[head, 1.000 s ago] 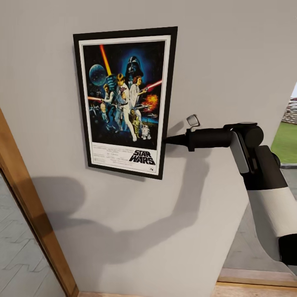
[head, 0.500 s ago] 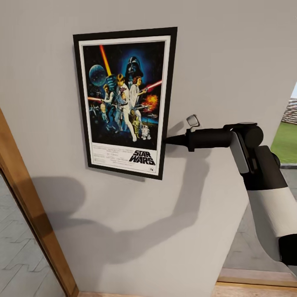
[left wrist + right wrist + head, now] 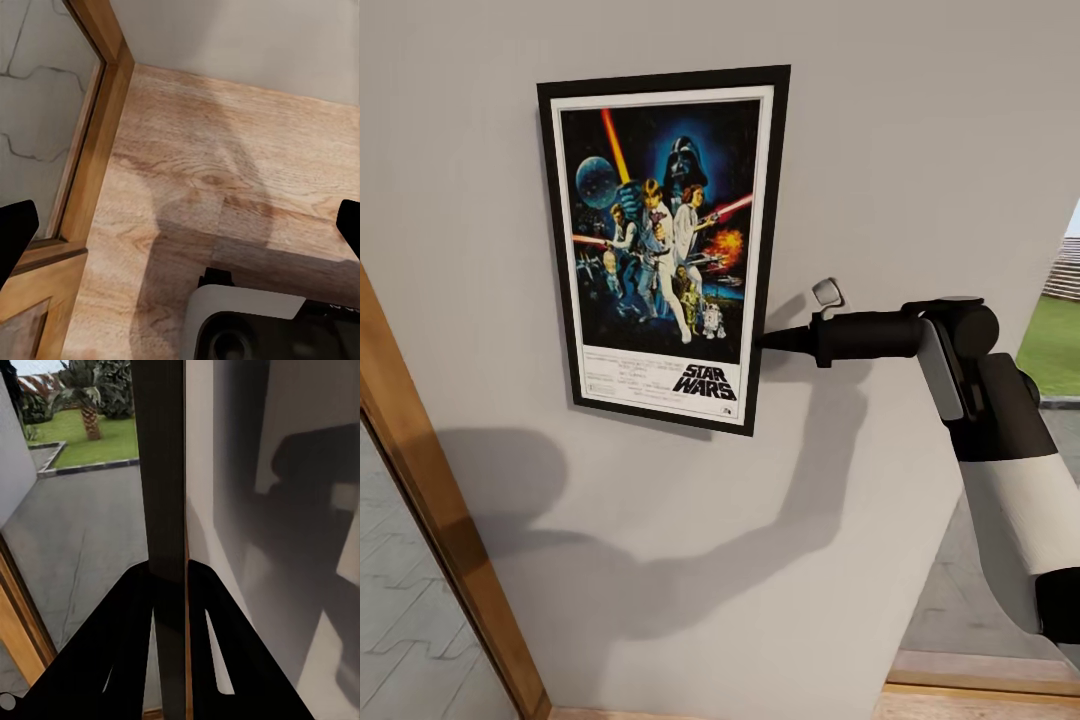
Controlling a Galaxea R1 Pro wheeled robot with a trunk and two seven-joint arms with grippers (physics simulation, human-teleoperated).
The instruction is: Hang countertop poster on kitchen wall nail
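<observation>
The poster (image 3: 663,245) hangs upright against the pale wall (image 3: 920,130). The right gripper (image 3: 765,341) pinches its right frame edge between its jaws, near the lower corner. The left gripper (image 3: 180,225) points at the wooden floor (image 3: 195,172), jaws spread wide.

wall (image 3: 920,120): bare right of poster (image 3: 660,240) | left: wooden door frame (image 3: 430,520) (close)

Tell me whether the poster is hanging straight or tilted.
Slightly tilted: the poster lies against the wall, right hand shut on its edge.
</observation>
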